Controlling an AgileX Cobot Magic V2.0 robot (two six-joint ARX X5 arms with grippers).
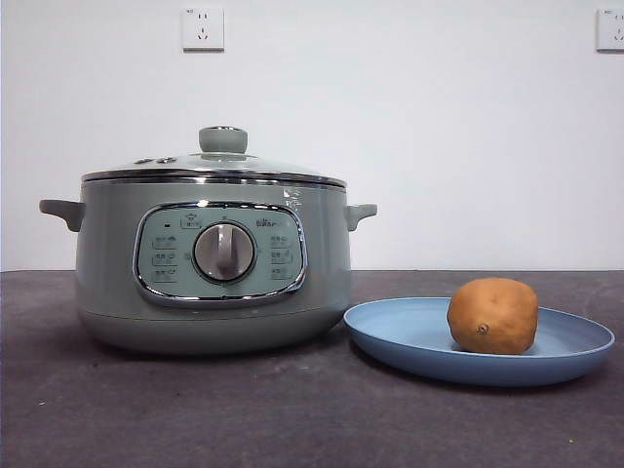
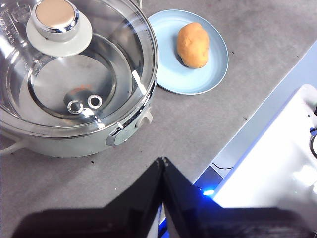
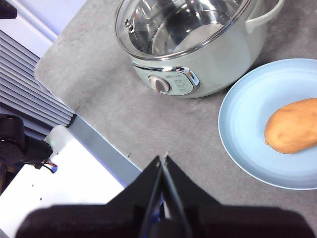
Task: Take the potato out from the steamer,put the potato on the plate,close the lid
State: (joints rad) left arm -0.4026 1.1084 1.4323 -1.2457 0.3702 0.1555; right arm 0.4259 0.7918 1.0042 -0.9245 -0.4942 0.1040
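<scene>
Potato rests on our plate; the lid covers the steamer. Our left gripper and right gripper hang pinched together, empty.

Support surface: dark grey table, matte, lightly speckled. Directly on it: the steamer, sage-green, dial panel facing the front camera, base flat on the table. The plate, light blue, lies just beside the steamer on its right-handle side, rim close to the steamer's base; contact cannot be determined.
</scene>
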